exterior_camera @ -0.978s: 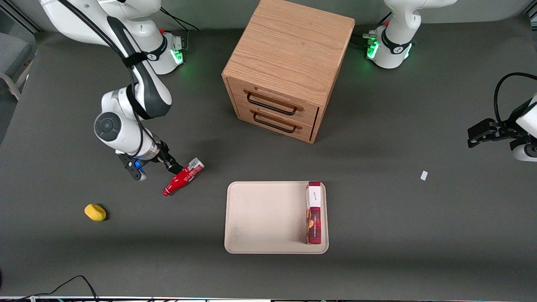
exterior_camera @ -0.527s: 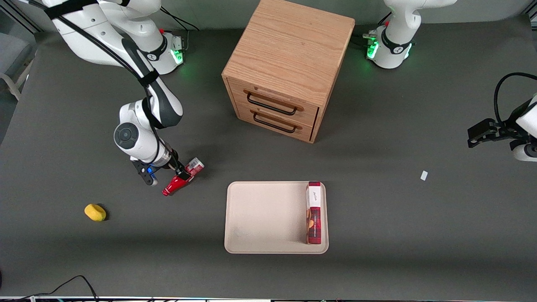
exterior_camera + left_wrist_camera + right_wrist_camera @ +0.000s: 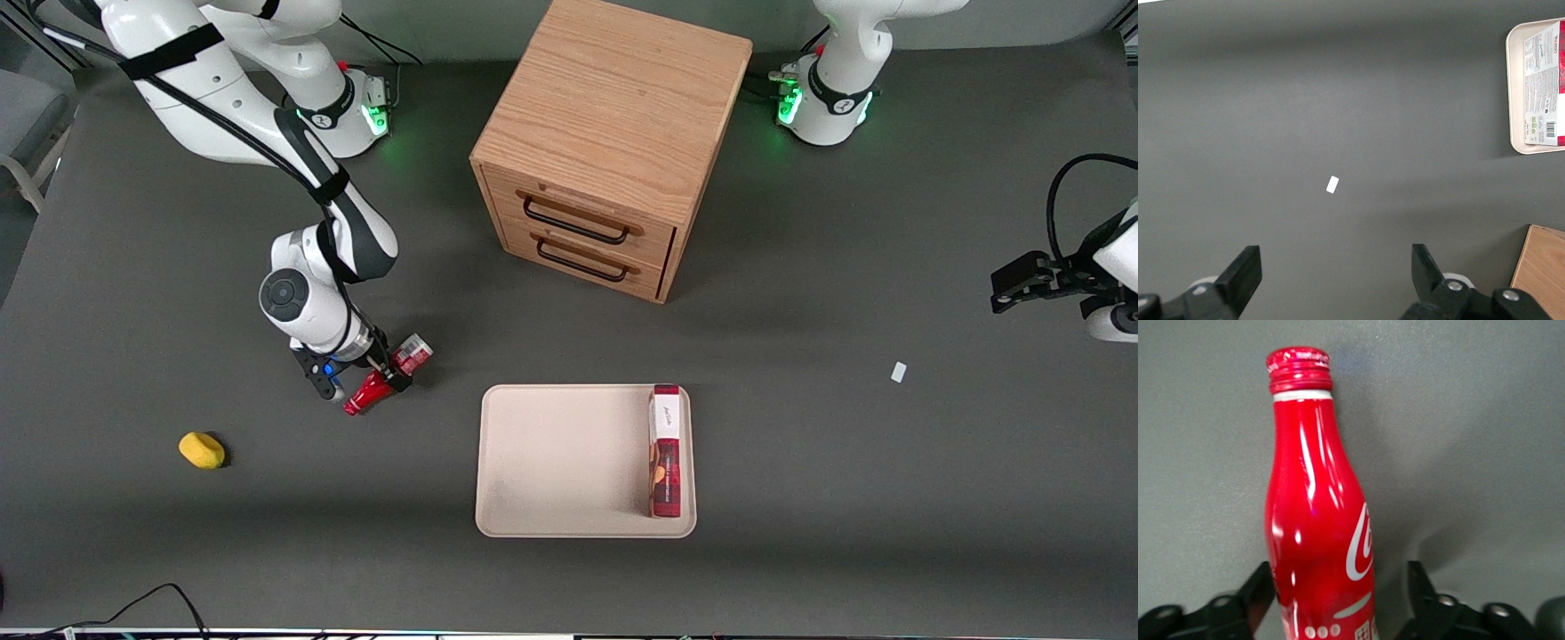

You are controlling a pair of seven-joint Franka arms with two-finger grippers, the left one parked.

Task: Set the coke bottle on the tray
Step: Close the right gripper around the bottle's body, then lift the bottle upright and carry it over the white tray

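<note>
My gripper [image 3: 384, 380] straddles the coke bottle [image 3: 388, 374] lying on the worktop [image 3: 800, 462], fingers spread and not yet clamped. Grasping, lifting and carrying to the tray [image 3: 569, 458] all remain

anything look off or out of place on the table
The coke bottle lies on its side on the table instead of standing, with the pincer down at its body, fingers either side with a gap. A small white scrap lies loose toward the parked arm's end. No spill or damage shows.
</note>
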